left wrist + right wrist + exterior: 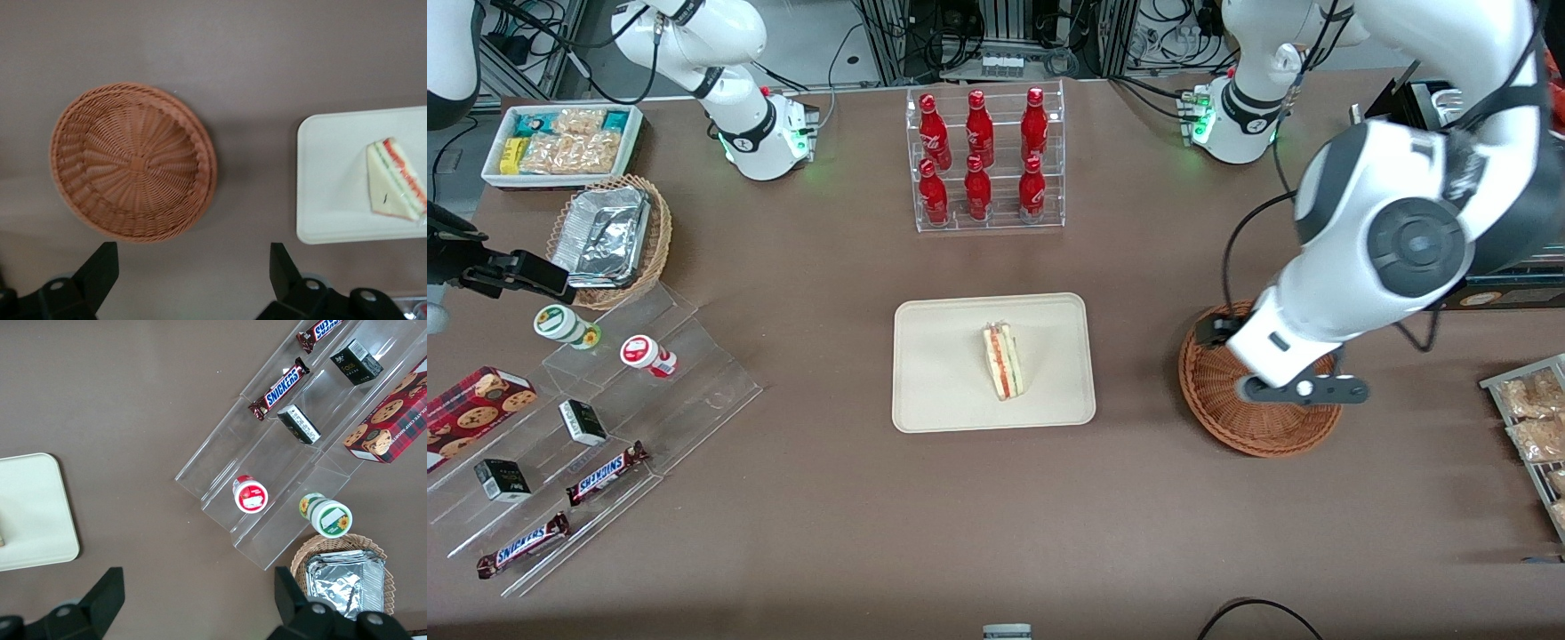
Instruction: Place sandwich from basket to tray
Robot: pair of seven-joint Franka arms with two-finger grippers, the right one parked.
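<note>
One sandwich (1004,361) lies flat on the cream tray (943,391), so I judge delivery done. My hand (193,280) hovers over the emptied wicker basket (133,161), released, gripping nothing.

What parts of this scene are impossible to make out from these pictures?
- Basket: in the front view the working arm covers much of it.
- Hand: partly hidden under the arm in the front view; the left wrist view shows two spread fingers, holding nothing.
- Sandwich: one corner is cut off by the left wrist picture's edge.
- Tray: only partly inside the left wrist view.
</note>
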